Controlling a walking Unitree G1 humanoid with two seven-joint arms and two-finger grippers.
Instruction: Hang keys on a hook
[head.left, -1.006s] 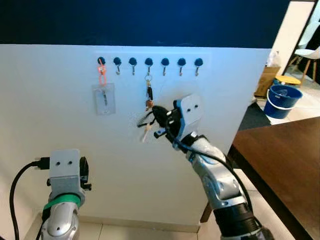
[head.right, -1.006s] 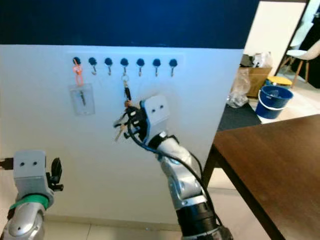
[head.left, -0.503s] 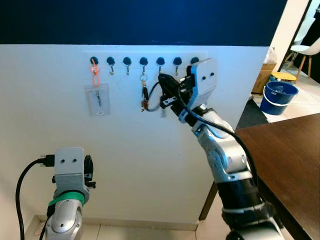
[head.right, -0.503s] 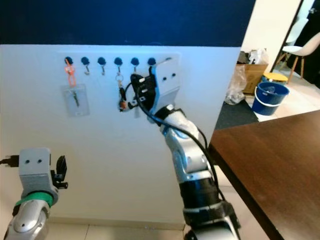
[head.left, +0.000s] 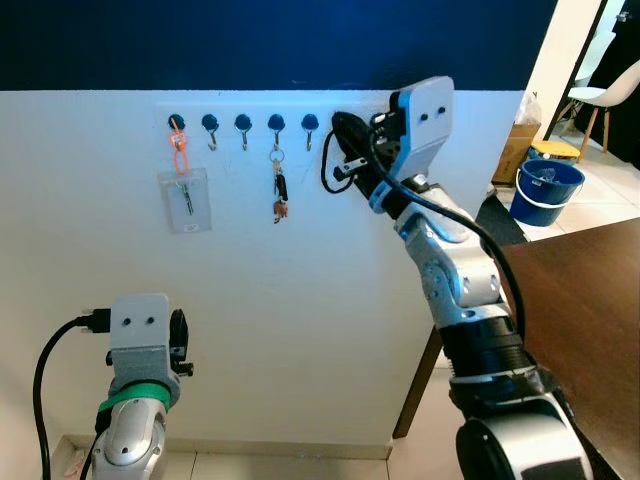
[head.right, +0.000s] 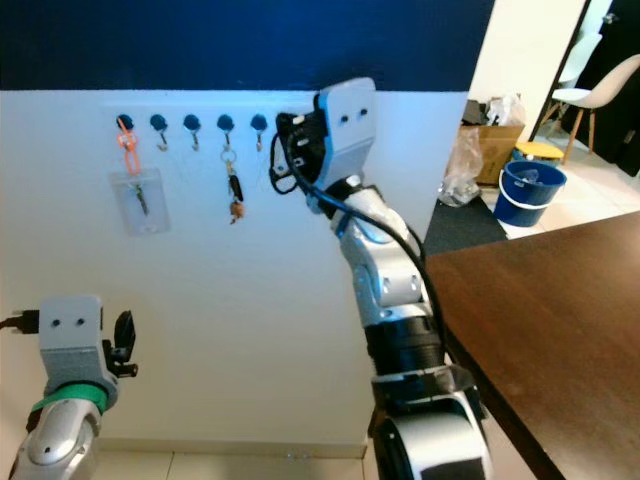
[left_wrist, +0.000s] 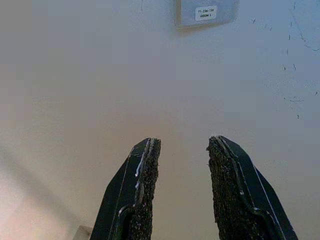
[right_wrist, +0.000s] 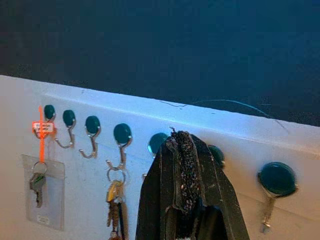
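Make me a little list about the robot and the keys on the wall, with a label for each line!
wall: white below, dark blue above
hook row: dark knobs with metal hooks along the top of the white part
bunch of keys: hanging from the fourth hook from the robot's left
clear pouch: hangs on an orange clip from the first hook, a key inside
right gripper: raised at the hook row, fingers shut, holding nothing
left gripper: low, fingers open, facing the wall
blue bucket: on the floor to the right

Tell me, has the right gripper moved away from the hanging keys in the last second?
Yes. The right gripper has risen from beside the keys to the hook row, and now sits right of them.
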